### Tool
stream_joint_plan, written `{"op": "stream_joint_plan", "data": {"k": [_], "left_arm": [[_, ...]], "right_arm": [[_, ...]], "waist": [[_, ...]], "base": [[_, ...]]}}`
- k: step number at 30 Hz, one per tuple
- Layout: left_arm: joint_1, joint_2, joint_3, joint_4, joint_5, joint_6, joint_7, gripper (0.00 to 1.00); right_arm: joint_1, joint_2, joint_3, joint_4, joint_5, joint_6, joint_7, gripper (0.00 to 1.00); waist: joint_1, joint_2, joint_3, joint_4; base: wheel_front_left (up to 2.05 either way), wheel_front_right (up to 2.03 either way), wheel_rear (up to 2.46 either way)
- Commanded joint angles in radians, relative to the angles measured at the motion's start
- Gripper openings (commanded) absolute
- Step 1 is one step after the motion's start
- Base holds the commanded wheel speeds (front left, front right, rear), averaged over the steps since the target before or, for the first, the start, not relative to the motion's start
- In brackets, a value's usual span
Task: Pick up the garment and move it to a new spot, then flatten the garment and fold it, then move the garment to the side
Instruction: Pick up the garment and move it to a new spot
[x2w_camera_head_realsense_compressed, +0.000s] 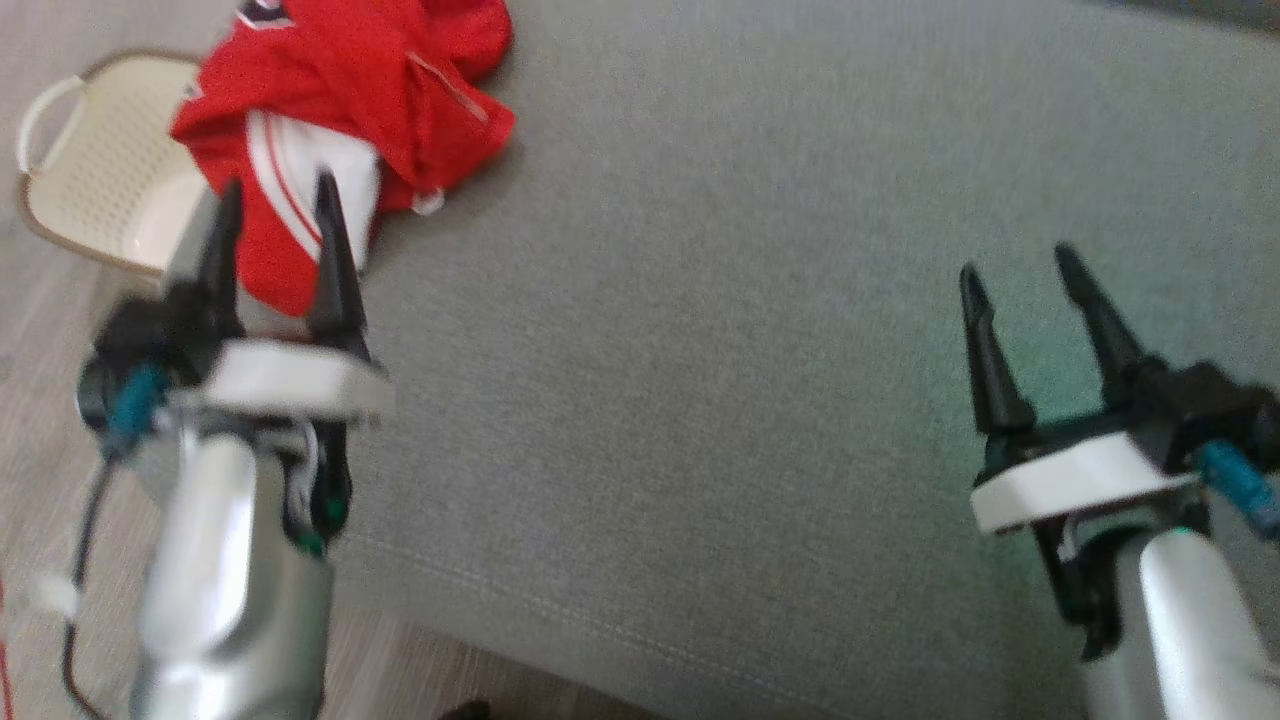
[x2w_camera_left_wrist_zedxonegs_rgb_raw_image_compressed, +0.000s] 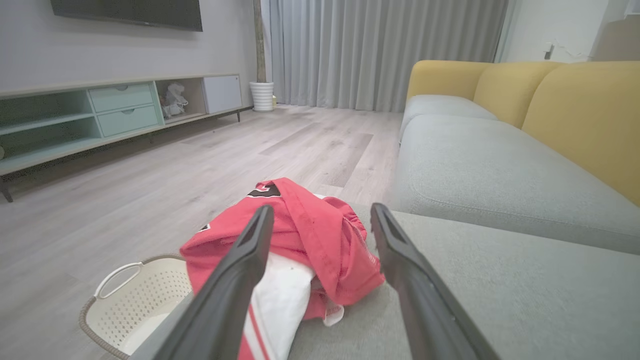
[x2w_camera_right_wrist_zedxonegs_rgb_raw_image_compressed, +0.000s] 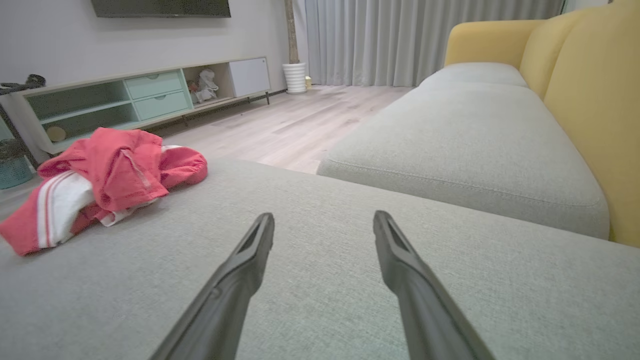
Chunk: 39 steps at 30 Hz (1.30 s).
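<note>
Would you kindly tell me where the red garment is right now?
The red garment lies crumpled at the head view's upper left, on the edge of the grey cushion beside the white basket, ahead of the left gripper.

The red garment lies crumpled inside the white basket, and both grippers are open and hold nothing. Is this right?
No. The red garment lies crumpled on the grey cushion, not inside the white basket, which stands on the floor; the left wrist view shows this. The left gripper and right gripper are open and hold nothing.

head camera looks down; both wrist cameras skim low, sharing the garment (x2w_camera_right_wrist_zedxonegs_rgb_raw_image_compressed: 120, 165).
</note>
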Motion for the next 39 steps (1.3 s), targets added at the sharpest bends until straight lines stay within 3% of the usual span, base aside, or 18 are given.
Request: {"op": "stream_joint_plan", "data": {"k": [1,7,18,19,20,21,23,27,32,35,39], "left_arm": [[-0.109,0.011,0.053,0.015,-0.018,-0.014,-0.010,1.00],[-0.304,0.021,0.083,0.195,-0.025,-0.043,-0.010,1.00],[-0.601,0.089,0.097,0.744,-0.032,-0.101,-0.007,1.00],[-0.617,0.096,0.094,0.780,-0.031,-0.106,-0.006,0.96],[-0.631,0.101,0.089,0.807,-0.030,-0.112,-0.006,0.42],[-0.642,0.107,0.085,0.828,-0.028,-0.115,-0.007,0.00],[-0.658,0.118,0.081,0.851,-0.024,-0.117,-0.008,0.00],[-0.641,0.135,0.087,0.758,-0.007,-0.093,-0.009,0.00],[-0.528,0.139,0.143,0.502,-0.004,-0.068,-0.010,0.00],[-0.407,0.139,0.166,0.309,0.022,-0.071,-0.010,0.00],[-0.265,0.124,0.186,0.160,0.024,-0.085,-0.010,0.00]], "right_arm": [[-0.053,-0.018,0.016,-0.061,-0.015,0.008,0.017,1.00],[-0.104,-0.039,0.008,-0.107,-0.026,0.008,0.041,1.00],[-0.150,-0.039,0.025,-0.091,-0.014,0.008,0.031,1.00],[-0.151,-0.037,0.025,-0.086,-0.013,0.008,0.027,1.00],[-0.152,-0.035,0.025,-0.082,-0.012,0.008,0.023,1.00],[-0.152,-0.033,0.025,-0.078,-0.011,0.008,0.019,1.00],[-0.151,-0.029,0.022,-0.069,-0.009,0.008,0.012,1.00],[-0.142,-0.023,0.011,-0.052,-0.004,0.008,0.000,1.00],[-0.117,-0.015,0.004,-0.024,0.008,0.008,-0.024,1.00],[-0.092,-0.008,-0.004,-0.001,0.023,0.008,-0.044,1.00],[-0.056,-0.003,-0.011,0.023,0.039,0.008,-0.061,1.00]], "waist": [[-0.0001,0.0000,0.146,-0.026],[-0.0001,0.0000,0.245,-0.043],[-0.0001,0.0000,0.309,-0.091],[-0.0001,0.0000,0.309,-0.094],[-0.0001,0.0000,0.307,-0.097],[-0.0001,0.0000,0.304,-0.099],[-0.0001,0.0000,0.295,-0.100],[-0.0001,0.0000,0.260,-0.098],[-0.0001,0.0000,0.179,-0.103],[-0.0001,0.0000,0.096,-0.114],[-0.0001,0.0000,0.007,-0.135]], "base": [[0.00,0.00,0.00],[0.00,0.00,0.00],[0.00,0.00,0.00],[0.00,0.00,0.00],[0.00,0.00,0.00],[0.00,0.00,0.00],[0.00,0.00,0.00],[0.00,0.00,0.00],[0.00,0.00,0.00],[0.00,0.00,0.00],[0.00,0.00,0.00]]}}
